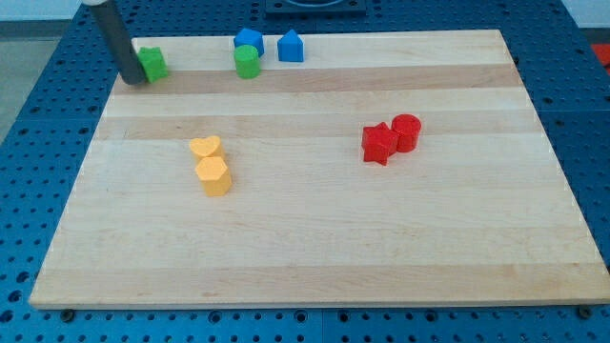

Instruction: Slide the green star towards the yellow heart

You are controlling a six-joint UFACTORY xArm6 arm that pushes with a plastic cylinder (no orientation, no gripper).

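My tip (134, 80) touches the green star (152, 64) at the board's (315, 267) top-left corner.

My tool is a bare rod, clamped on nothing; its end sits against the star's left side. The yellow heart (205, 147) lies well apart, lower and to the right, touching a yellow hexagon (213, 175). A green cylinder (247, 61) and two blue blocks (249, 41) (291, 46) sit along the top; a red star (379, 144) touches a red cylinder (406, 131).

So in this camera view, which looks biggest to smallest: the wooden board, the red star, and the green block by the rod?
1. wooden board, by far.
2. red star.
3. green star, partly hidden by my tip at its left; it's also farther from the camera, so true size is unsure.
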